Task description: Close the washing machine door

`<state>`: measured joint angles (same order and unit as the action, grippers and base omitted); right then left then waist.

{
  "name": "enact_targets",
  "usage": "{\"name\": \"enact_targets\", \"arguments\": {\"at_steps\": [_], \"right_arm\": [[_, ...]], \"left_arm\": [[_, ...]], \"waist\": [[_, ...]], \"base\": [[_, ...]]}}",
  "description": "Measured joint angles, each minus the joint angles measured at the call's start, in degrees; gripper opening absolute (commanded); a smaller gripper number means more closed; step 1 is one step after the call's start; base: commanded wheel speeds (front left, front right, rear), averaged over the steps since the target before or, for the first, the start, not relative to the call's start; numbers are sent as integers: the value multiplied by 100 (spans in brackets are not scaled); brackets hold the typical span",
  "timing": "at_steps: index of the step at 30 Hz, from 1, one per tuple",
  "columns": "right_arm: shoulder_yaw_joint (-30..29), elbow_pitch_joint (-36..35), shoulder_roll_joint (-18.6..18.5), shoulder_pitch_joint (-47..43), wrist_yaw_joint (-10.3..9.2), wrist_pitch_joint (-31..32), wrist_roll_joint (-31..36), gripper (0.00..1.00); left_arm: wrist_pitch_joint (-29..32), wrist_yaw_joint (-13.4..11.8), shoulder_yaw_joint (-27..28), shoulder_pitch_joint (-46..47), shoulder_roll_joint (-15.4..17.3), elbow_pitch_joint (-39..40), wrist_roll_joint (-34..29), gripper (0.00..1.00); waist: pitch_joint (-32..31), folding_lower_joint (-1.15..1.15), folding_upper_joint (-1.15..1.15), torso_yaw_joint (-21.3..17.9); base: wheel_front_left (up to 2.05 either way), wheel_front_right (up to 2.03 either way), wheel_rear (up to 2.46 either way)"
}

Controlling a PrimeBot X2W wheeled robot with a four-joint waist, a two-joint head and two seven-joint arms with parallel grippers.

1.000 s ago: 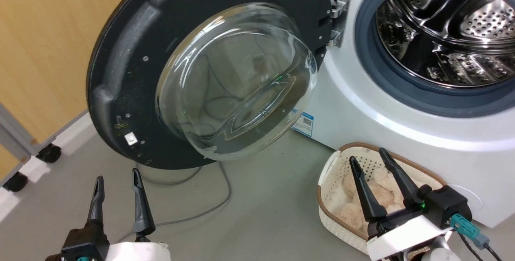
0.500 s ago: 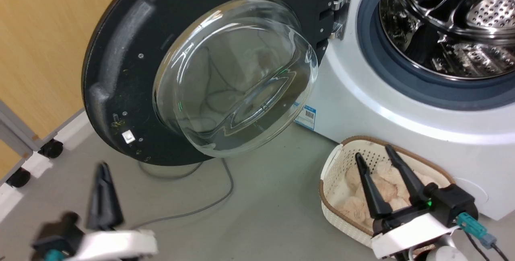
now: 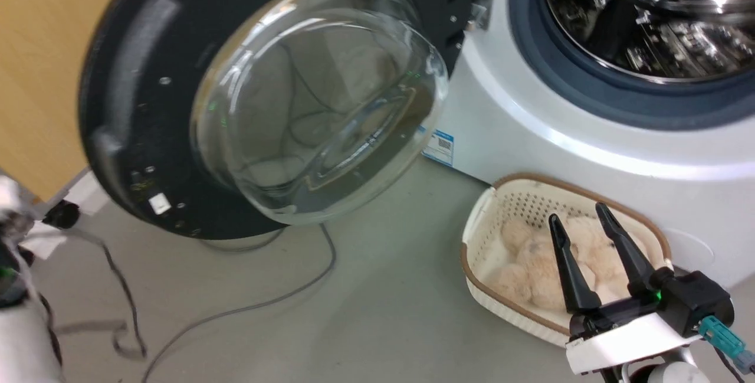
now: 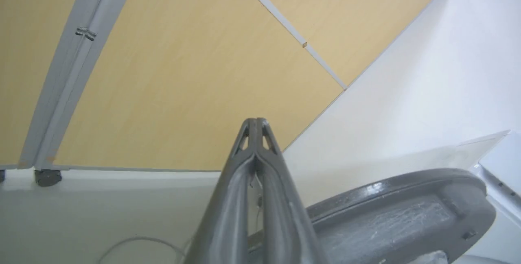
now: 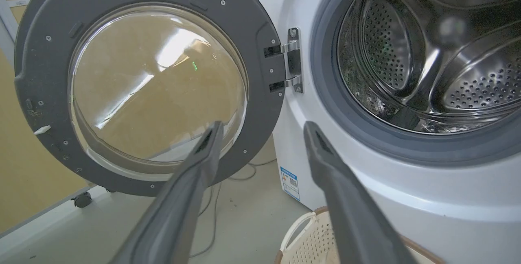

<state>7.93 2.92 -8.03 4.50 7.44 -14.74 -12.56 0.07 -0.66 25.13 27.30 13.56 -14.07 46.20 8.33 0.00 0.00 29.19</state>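
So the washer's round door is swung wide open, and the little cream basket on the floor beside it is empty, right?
Not quite. The washing machine door is swung wide open, and the cream basket sits on the floor by the washing machine, but it is not empty: the head view shows pale fluffy items lying in it.

Washing machine door [image 3: 118, 105]: black plastic rim, clear glossy glass bowl, upper left. Washing machine [image 3: 531, 147]: smooth white shell, polished perforated steel drum [image 3: 649, 35], upper right.
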Motion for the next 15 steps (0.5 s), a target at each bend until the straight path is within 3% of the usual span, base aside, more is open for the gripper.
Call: {"name": "enact_targets", "arguments": {"at_steps": [5, 10, 15], "right_arm": [[110, -29, -4, 87, 0, -1, 25, 100], [134, -43, -25, 174, 0, -1, 48, 100], [103, -48, -45, 209, 0, -1, 48, 100]], "left_arm": [[1042, -127, 579, 723, 144, -661, 1341, 0], [1806, -278, 873, 1002, 498, -1325, 1945, 0], [2569, -197, 737, 1025, 711, -1756, 2121, 0]], "waist": [[165, 0, 0, -230], [305, 0, 0, -423], [392, 0, 0, -556]], "base": [[0, 0, 0], [0, 0, 0], [0, 0, 0]]}}
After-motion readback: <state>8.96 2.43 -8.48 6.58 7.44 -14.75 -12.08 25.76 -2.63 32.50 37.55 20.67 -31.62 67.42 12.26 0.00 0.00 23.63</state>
